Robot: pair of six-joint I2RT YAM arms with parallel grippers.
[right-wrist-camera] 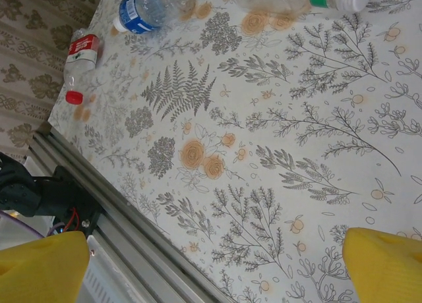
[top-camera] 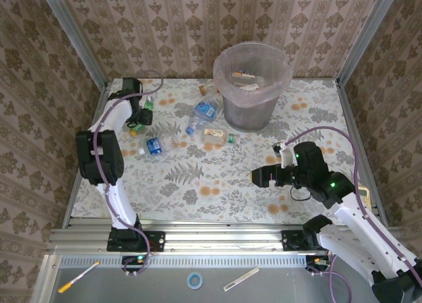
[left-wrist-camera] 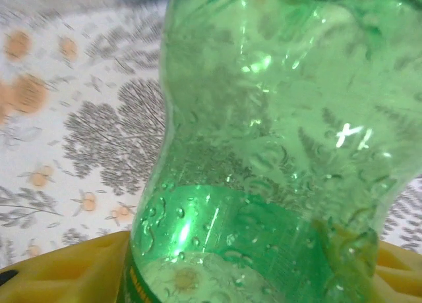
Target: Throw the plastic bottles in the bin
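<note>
Green bottle apparently pinched by left gripper; right gripper gapes wide; bottles crowd bin.

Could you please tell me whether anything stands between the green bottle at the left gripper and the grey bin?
Only low things: for one, a clear plastic bottle with a blue label lies flat between the green plastic bottle in the left gripper and the round grey bag-lined bin. Carried above them, nothing visible blocks the way.
</note>
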